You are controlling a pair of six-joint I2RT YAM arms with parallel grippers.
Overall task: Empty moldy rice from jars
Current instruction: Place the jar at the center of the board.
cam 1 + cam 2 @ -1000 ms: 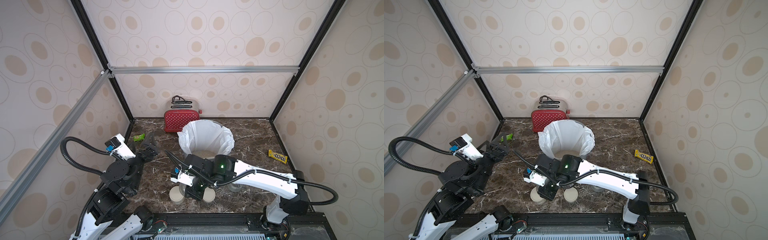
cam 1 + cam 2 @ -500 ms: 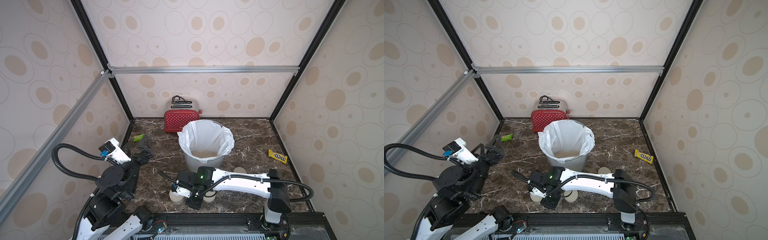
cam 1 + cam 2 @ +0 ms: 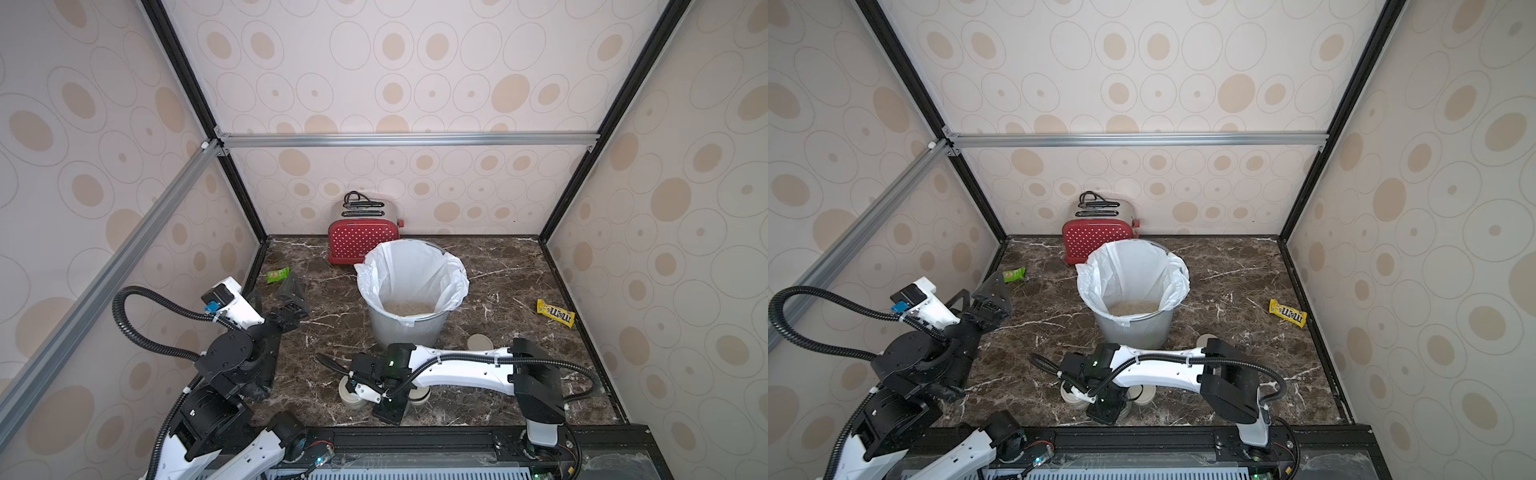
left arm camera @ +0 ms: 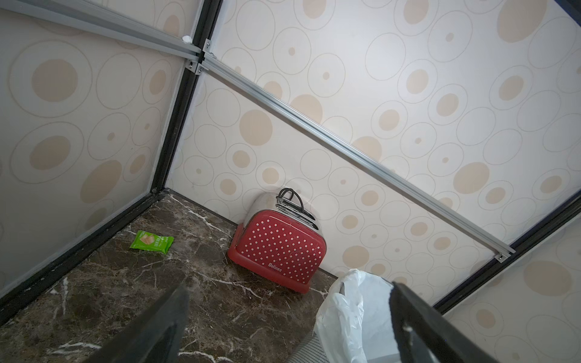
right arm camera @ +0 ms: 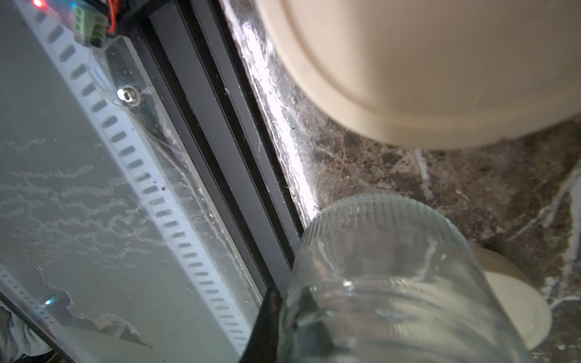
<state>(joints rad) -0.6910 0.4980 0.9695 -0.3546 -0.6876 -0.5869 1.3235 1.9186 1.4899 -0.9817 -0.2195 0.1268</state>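
Glass jar (image 5: 393,283), empty, clamped in right pincer (image 3: 390,410); left pincer (image 4: 289,292) apart; rice (image 3: 409,308) in bin (image 3: 405,334).

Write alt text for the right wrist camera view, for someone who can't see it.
An empty clear glass jar, lid off, fills the foreground, the right gripper shut on its rim, by the front edge of a dark marble table. A large blurred beige lid sits beyond it, and a second beige lid shows behind the jar.
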